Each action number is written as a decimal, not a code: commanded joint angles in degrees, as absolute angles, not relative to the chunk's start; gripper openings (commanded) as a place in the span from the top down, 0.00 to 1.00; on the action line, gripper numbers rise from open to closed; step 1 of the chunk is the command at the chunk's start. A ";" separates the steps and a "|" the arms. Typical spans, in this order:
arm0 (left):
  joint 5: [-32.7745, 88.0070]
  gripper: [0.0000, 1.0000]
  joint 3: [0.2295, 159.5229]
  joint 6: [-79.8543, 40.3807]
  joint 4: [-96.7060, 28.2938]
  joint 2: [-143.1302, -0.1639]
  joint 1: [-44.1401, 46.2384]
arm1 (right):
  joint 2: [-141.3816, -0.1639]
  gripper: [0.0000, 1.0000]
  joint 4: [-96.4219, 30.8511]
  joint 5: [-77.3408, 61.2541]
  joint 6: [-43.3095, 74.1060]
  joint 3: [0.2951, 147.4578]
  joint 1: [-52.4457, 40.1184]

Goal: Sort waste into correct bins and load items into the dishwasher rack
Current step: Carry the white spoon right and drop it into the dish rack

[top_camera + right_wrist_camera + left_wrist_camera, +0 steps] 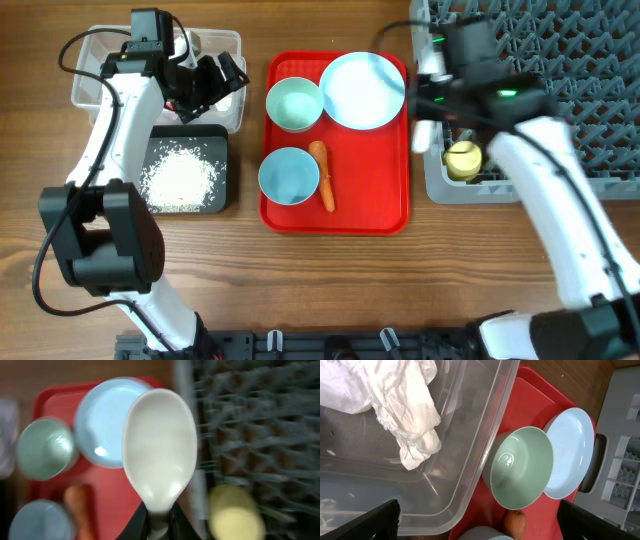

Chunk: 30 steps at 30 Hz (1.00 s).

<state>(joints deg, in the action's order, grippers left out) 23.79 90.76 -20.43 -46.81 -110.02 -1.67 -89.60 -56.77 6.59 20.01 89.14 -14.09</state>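
Note:
My right gripper [432, 100] is shut on the white spoon [160, 445] and holds it over the gap between the red tray and the grey dishwasher rack [560, 100]. The yellow cup [462, 160] lies in the rack's near left corner. The light blue plate [362, 90], two pale bowls [294, 104] [290, 176] and the carrot [322, 175] rest on the red tray. My left gripper [480, 525] is open and empty above the clear tub [100, 85], which holds the white tissue [405, 405]. Rice [182, 178] lies in the black tray [222, 190]. The wrapper and the brown lump are not visible.
The flat red tray [385, 200] sits in the middle, between the bins on the left and the rack on the right. The clear tub's corner sits close to the tray's far left edge [530, 390]. Bare wooden table runs along the front.

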 commanded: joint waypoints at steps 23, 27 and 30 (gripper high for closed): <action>23.24 0.00 91.09 -19.53 -48.51 -108.64 -1.45 | -98.08 0.95 -55.70 1.85 33.76 79.68 24.10; 23.27 0.00 91.09 -19.53 -48.73 -108.64 -1.45 | -98.21 0.94 -55.77 1.83 38.30 79.64 24.08; 23.27 0.00 91.09 -19.53 -48.75 -108.64 -1.45 | -98.21 0.94 -56.05 1.85 42.02 79.59 24.08</action>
<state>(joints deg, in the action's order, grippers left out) 23.81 90.76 -20.25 -48.07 -110.02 -1.67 -97.62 -56.07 2.55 36.18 79.96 24.05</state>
